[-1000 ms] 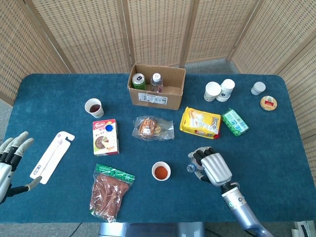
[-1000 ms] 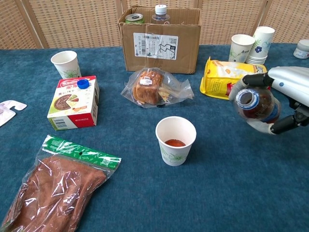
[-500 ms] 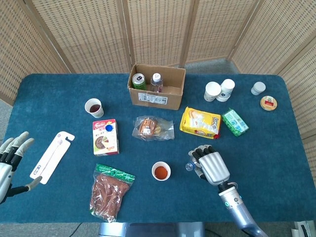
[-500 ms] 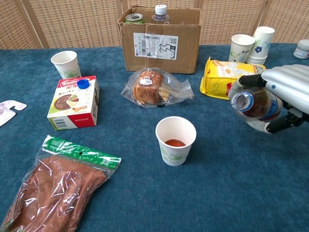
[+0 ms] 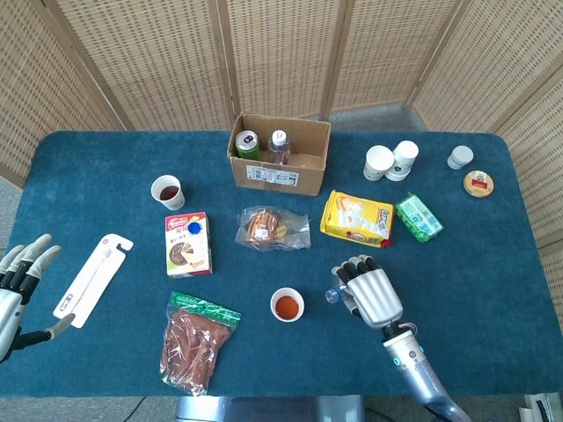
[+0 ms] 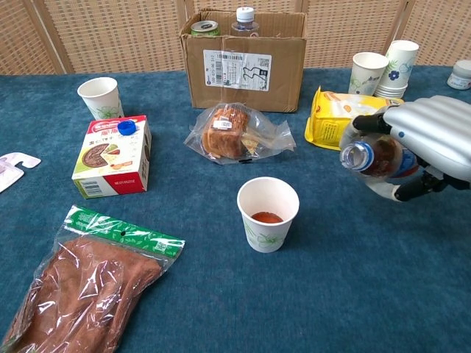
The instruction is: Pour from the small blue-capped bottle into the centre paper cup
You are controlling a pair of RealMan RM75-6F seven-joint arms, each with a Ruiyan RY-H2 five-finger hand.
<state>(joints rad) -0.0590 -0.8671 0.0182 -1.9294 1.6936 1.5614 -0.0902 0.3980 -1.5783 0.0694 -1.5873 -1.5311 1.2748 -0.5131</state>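
Note:
My right hand (image 5: 371, 292) (image 6: 430, 140) grips a small uncapped bottle (image 6: 377, 159) holding dark liquid. The bottle lies tilted, its open mouth (image 5: 332, 296) pointing left toward the centre paper cup (image 5: 287, 305) (image 6: 268, 213). The mouth stays to the right of the cup's rim, apart from it. The cup stands upright with a little reddish-brown liquid at its bottom. A blue cap (image 5: 194, 229) (image 6: 127, 127) lies on top of a snack box (image 5: 187, 245) (image 6: 112, 155). My left hand (image 5: 21, 267) hangs open at the table's left edge, fingers spread.
A cardboard box (image 5: 279, 152) with a can and a bottle stands at the back. A bread bag (image 6: 235, 133), yellow snack bag (image 5: 356, 217), packaged brown cloth, another filled cup (image 5: 167, 191), stacked cups (image 5: 391, 161) and a packaged toothbrush (image 5: 91, 278) lie around.
My right hand has carried the tilted bottle leftward, bringing its mouth closer to the centre cup. The left hand has not moved.

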